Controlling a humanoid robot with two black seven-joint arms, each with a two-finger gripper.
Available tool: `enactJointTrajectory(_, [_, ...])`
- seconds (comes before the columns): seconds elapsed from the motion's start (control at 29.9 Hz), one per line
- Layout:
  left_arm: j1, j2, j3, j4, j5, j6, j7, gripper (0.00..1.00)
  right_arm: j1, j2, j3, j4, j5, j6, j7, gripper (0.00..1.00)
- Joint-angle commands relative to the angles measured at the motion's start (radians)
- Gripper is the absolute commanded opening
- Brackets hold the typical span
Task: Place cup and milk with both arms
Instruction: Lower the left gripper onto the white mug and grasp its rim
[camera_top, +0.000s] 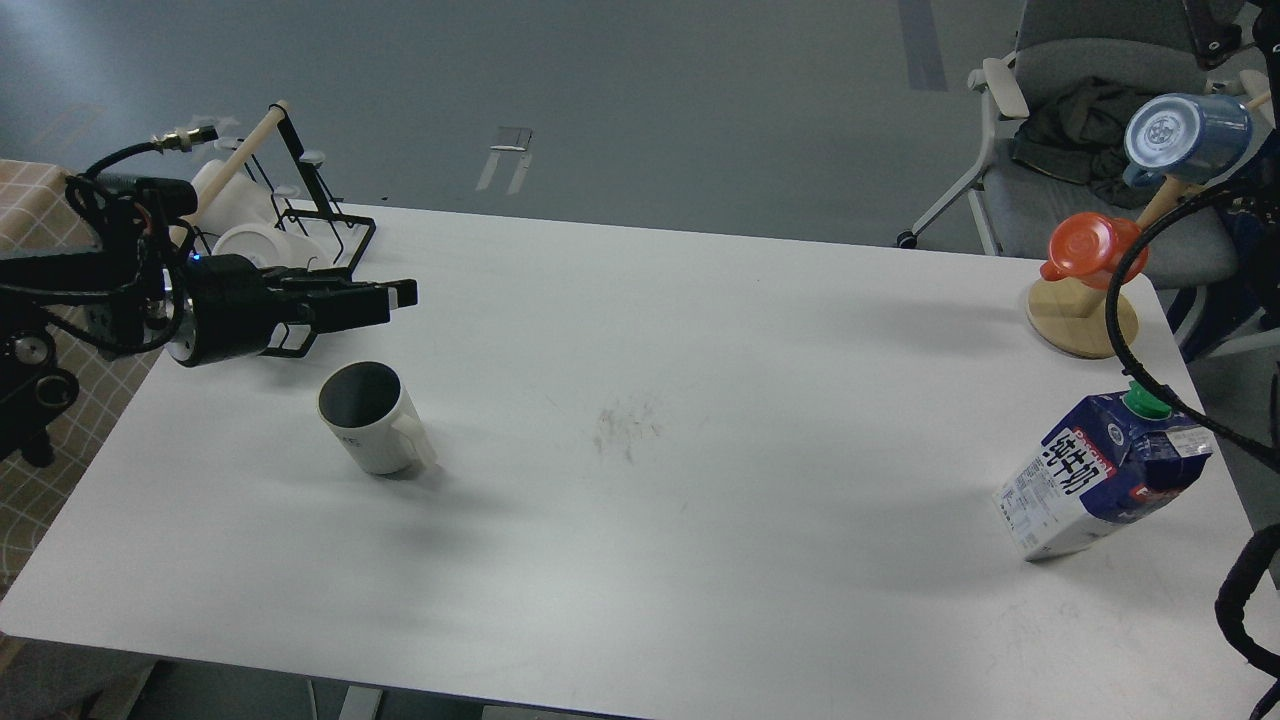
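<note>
The cup, an off-white mug with a dark grey inside, stands upright on the left part of the white table. Its handle points to the right and toward me. My left gripper hovers just above and behind the cup, pointing right. Its fingers are slightly apart and empty, and they do not touch the cup. The milk, a navy and white carton with a green cap, stands near the table's right edge and looks tilted to the right. My right gripper is out of view; only black cables show at the right edge.
A black wire rack with a wooden bar holds white mugs at the back left. A wooden mug tree at the back right carries an orange mug and a blue mug. A grey chair stands behind the table.
</note>
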Motion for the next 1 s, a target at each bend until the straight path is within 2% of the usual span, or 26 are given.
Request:
enactJointTrajectory(0.0, [-0.001, 0.005, 0.003, 0.003, 0.006, 0.0, 0.04, 0.96, 0.0, 0.013, -0.001, 0.0, 0.0, 0.0, 0.0, 1.0])
enactJointTrajectory(0.47, [0.033, 0.066, 0.059, 0.082, 0.006, 0.0, 0.004, 0.96, 0.005, 0.024, -0.001, 0.0, 0.0, 0.0, 0.0, 1.0])
enactJointTrajectory(0.7, [0.035, 0.045, 0.099, 0.111, 0.006, 0.0, 0.004, 0.91, 0.003, 0.016, -0.001, 0.0, 0.0, 0.0, 0.0, 1.0])
enactJointTrajectory(0.8, [0.033, 0.04, 0.126, 0.159, 0.001, 0.0, 0.003, 0.89, 0.002, 0.015, 0.0, 0.001, 0.0, 0.0, 0.0, 1.0])
enactJointTrajectory(0.97, [0.035, 0.022, 0.14, 0.187, -0.005, 0.0, -0.011, 0.84, 0.0, 0.014, 0.0, 0.0, 0.0, 0.0, 0.0, 1.0])
